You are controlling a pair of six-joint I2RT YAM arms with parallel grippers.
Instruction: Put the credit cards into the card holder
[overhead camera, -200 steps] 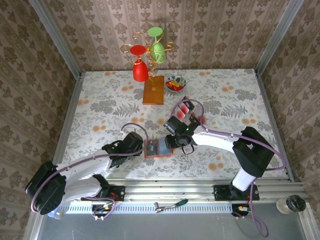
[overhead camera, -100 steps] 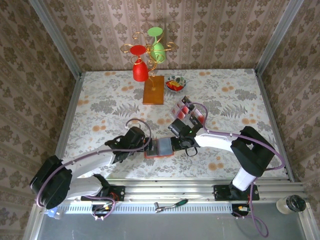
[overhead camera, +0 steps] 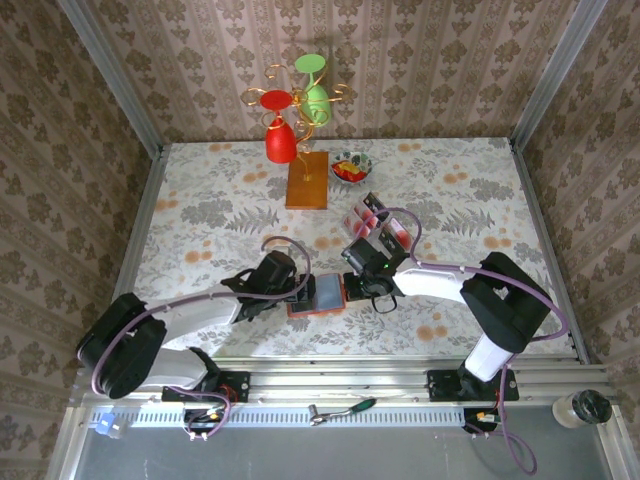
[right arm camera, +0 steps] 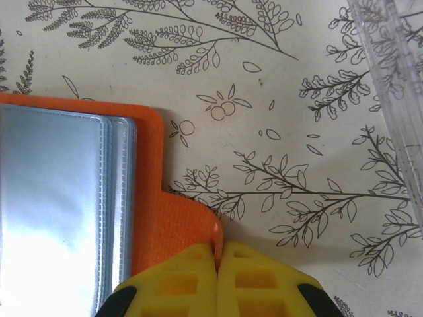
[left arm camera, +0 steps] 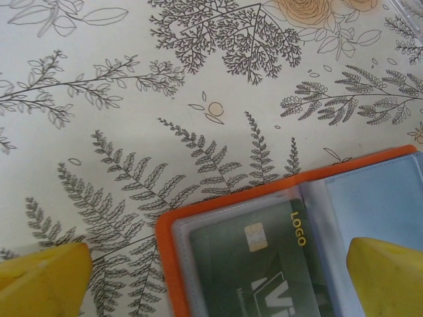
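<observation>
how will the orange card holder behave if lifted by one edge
Probably floppy: the card holder lies open like a booklet, with thin clear sleeves that may sag. Likely light, being flat with one card showing inside. The glossy sleeves may be slippery; the textured orange tab looks grippier.

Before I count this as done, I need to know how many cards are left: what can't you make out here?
- Card inside the card holder: left wrist view, the bottom edge cuts off most of its print.
- The holder's other sleeves: right wrist view, glare hides any contents.
- Cards in the clear tray: top view, too small to count.
</observation>
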